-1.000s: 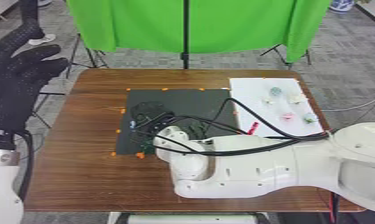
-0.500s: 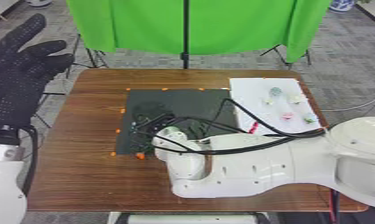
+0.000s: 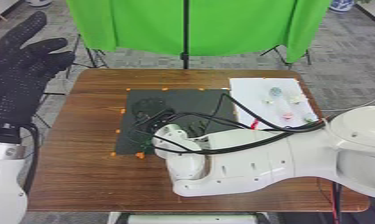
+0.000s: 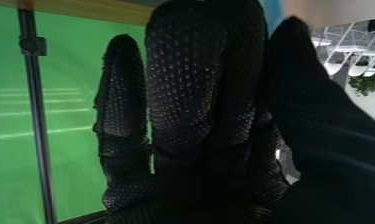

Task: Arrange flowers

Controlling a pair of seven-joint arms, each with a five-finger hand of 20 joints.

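"Flowers (image 3: 286,116), please, but take me there from the left."

"Far left, the left robot hand (image 3: 23,77) is raised beside the brown surface (image 3: 72,175), wide, with its thumb and fingers spread."

"And next?"

"A dark mat (image 3: 188,97) with orange marks (image 3: 140,155) around its edge. The right robot hand (image 3: 150,108) is over its left part, black on near-black (a wretched pairing for my eyes). In the wrist view, the right robot hand (image 4: 179,95) has its fingers curled and close together, the thumb beside them. A sliver of pale blue shows by the tips; I can't tell what it is, or whether anything is held."

"What comes after the mat?"

"The white right arm (image 3: 246,157) lies across the near part of the mat and on over the surface, black cables (image 3: 254,145) looping above it. Then a white sheet (image 3: 244,90), something red (image 3: 254,123) at its left edge. The small blooms sit apart on it: blue-green, whitish, pink, one pale near the right edge."
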